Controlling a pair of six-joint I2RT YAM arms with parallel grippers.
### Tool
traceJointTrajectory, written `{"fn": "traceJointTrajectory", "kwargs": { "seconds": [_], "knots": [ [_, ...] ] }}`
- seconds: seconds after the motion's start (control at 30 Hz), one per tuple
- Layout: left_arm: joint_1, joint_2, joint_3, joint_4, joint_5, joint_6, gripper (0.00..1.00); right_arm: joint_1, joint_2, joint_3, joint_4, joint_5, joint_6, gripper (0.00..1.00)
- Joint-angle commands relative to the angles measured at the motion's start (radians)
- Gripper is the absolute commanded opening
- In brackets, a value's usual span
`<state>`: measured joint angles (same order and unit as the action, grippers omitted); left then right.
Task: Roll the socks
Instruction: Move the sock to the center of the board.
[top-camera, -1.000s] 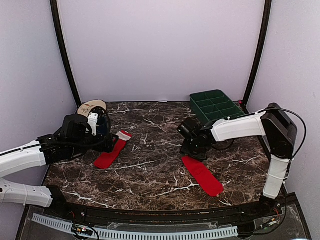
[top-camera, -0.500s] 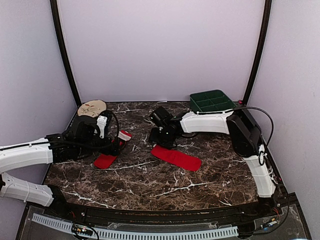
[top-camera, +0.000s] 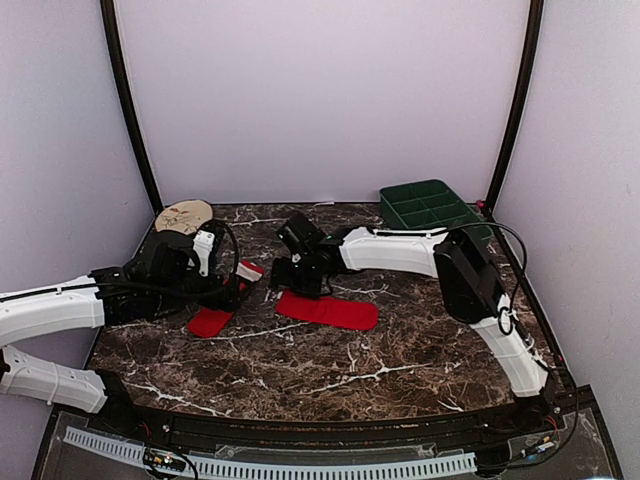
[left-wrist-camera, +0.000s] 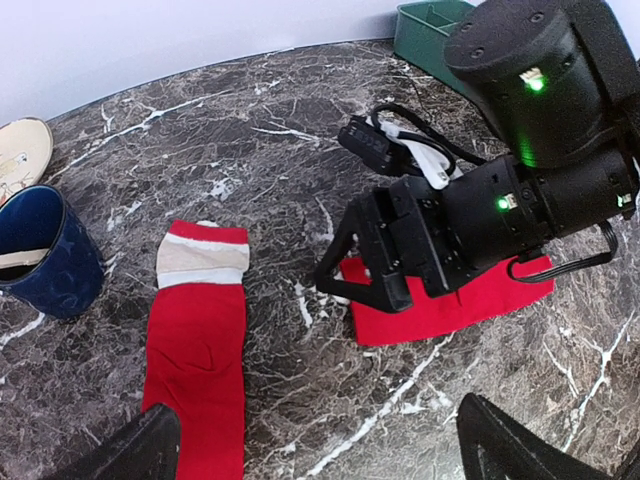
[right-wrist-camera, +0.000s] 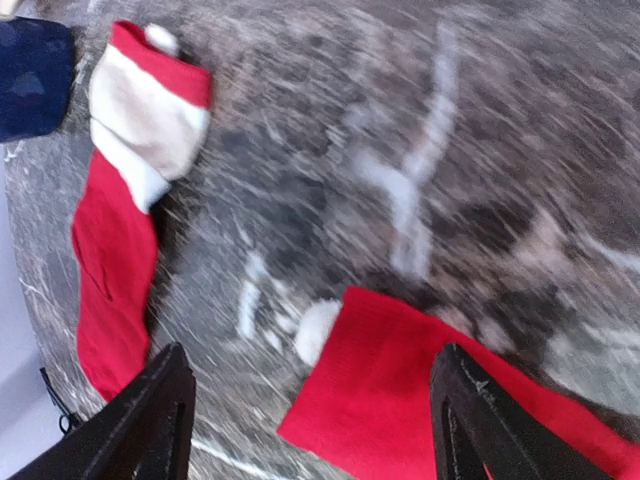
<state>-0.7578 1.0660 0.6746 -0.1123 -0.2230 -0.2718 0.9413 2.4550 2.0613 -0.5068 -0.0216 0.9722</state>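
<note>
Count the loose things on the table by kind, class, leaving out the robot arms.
Socks: 2, plain red sock and cuffed sock
Blue cup: 1
Green tray: 1
Tan dish: 1
Total: 5

Plain sock (left-wrist-camera: 475, 303) partly behind right hand (left-wrist-camera: 365, 290)

Soft even light, faint shadows, top and left wrist sharp, right wrist motion-blurred, socks (right-wrist-camera: 118, 270) and counter (right-wrist-camera: 430, 150) smeared.

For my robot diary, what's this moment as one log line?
left gripper open by cuffed sock | right gripper open over plain sock | both flat
</note>
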Motion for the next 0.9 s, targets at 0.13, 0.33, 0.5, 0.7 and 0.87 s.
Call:
{"fn": "traceJointTrajectory", "kwargs": {
  "seconds": [0.13,0.33,0.5,0.7,0.87],
  "knots": [
    [-0.013,0.11,0.049,0.096,0.058,0.033,0.99,-0.028,-0.327,-0.33,0.141,0.096,-0.049,0.77],
    [-0.029,0.257,0.102,0.163,0.106,0.06,0.99,-0.034,-0.495,-0.572,0.203,0.15,-0.021,0.78],
    [-0.037,0.392,0.169,0.164,0.099,0.078,0.98,-0.031,-0.638,-0.796,0.221,0.222,0.03,0.78],
    [-0.037,0.509,0.244,0.122,0.095,0.037,0.94,-0.024,-0.744,-0.978,0.218,0.278,0.072,0.77],
    [-0.037,0.597,0.314,0.063,0.097,-0.032,0.9,-0.022,-0.782,-1.049,0.204,0.297,0.085,0.77]
  ]
}}
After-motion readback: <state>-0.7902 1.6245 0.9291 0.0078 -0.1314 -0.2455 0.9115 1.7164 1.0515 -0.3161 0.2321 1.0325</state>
